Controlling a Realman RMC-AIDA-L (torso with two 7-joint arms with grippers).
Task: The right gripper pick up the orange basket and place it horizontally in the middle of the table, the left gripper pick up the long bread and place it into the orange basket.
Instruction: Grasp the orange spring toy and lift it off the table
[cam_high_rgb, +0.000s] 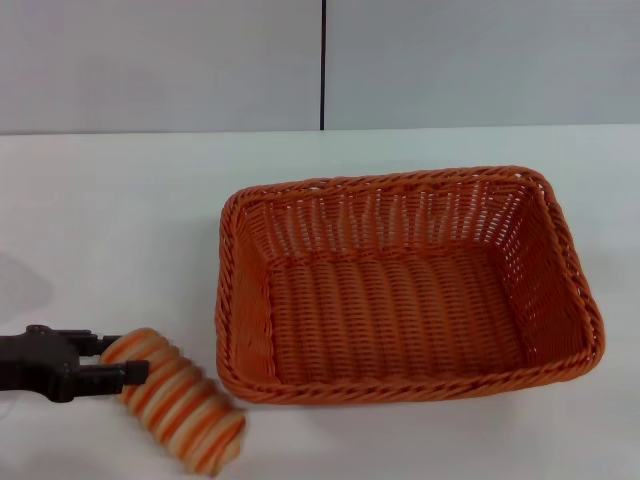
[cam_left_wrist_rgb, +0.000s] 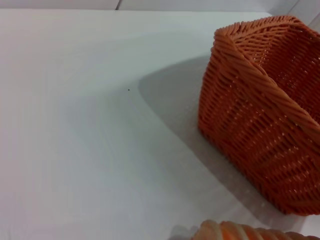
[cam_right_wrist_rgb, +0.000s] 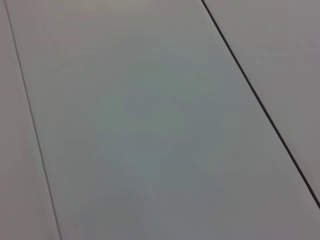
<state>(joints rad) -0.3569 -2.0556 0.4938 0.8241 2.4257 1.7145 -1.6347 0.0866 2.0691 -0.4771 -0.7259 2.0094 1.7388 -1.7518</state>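
Note:
The orange basket (cam_high_rgb: 345, 390) sits upright and empty on the white table (cam_high_rgb: 120, 220), its long side across my view, slightly right of centre. The striped long bread (cam_high_rgb: 180, 405) lies at the front left, just off the basket's near left corner. My left gripper (cam_high_rgb: 125, 358) reaches in from the left edge, its black fingers closing on the bread's upper left end. In the left wrist view, the basket (cam_left_wrist_rgb: 260, 125) shows one corner and the long bread (cam_left_wrist_rgb: 240, 232) peeks in at the edge. The right gripper is out of view.
A grey panelled wall with a dark vertical seam (cam_high_rgb: 323, 65) stands behind the table. The right wrist view shows only grey panels with thin seams (cam_right_wrist_rgb: 260, 100). Bare tabletop stretches left of and behind the basket.

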